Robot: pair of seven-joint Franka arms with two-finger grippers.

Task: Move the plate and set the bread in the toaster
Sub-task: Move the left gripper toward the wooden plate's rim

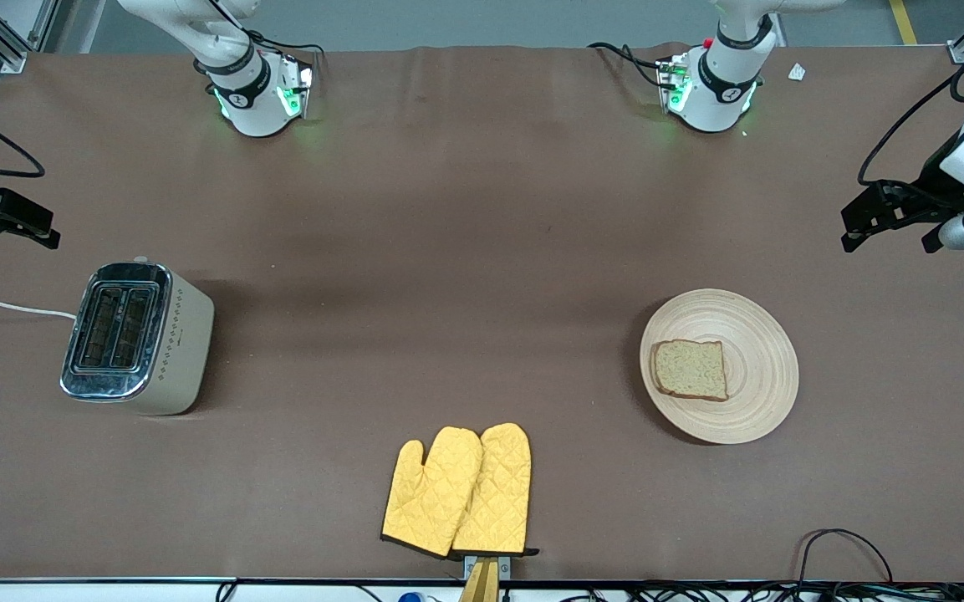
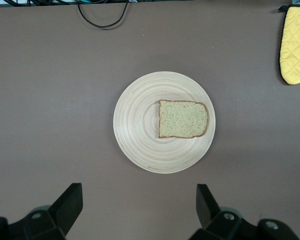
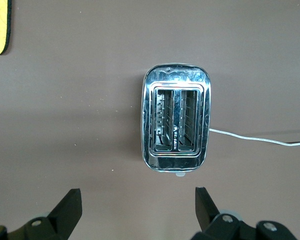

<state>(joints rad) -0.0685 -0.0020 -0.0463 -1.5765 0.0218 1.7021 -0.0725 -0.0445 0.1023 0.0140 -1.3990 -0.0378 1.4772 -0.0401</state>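
The left gripper hangs with fingers spread and empty above the bench, near the plate; the bread lies flat on it. The right gripper, equally wide, hovers by the toaster (well apart from the plate). Only its wrist view looks down into the slots, both empty.
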